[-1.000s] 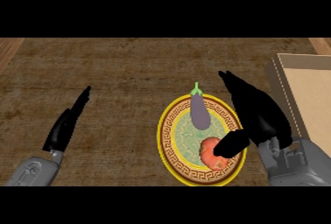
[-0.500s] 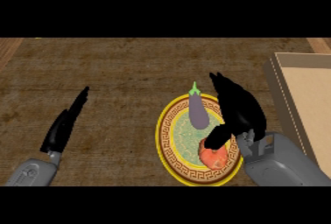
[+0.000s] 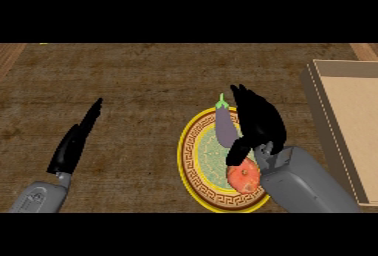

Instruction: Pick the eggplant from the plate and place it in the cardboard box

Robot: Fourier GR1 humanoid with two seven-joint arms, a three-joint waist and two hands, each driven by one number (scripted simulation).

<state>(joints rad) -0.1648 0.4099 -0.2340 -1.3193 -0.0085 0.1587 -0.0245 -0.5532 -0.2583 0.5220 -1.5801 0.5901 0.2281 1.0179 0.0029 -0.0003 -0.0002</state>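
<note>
Purple eggplant (image 3: 225, 126) lies on the yellow-rimmed plate (image 3: 193, 182) near the counter's (image 3: 140, 80) front edge, a red tomato (image 3: 244, 178) beside it. Right hand (image 3: 258, 122) hovers alongside the eggplant, fingers straight, grasping nothing. Left hand (image 3: 74, 142) rests open at front left. Cardboard box (image 3: 347, 105) sits at the right edge. No readable writing.

A tomato (image 3: 244, 178) lies toward the table's (image 3: 133, 85) near edge. The table is brown wood.
</note>
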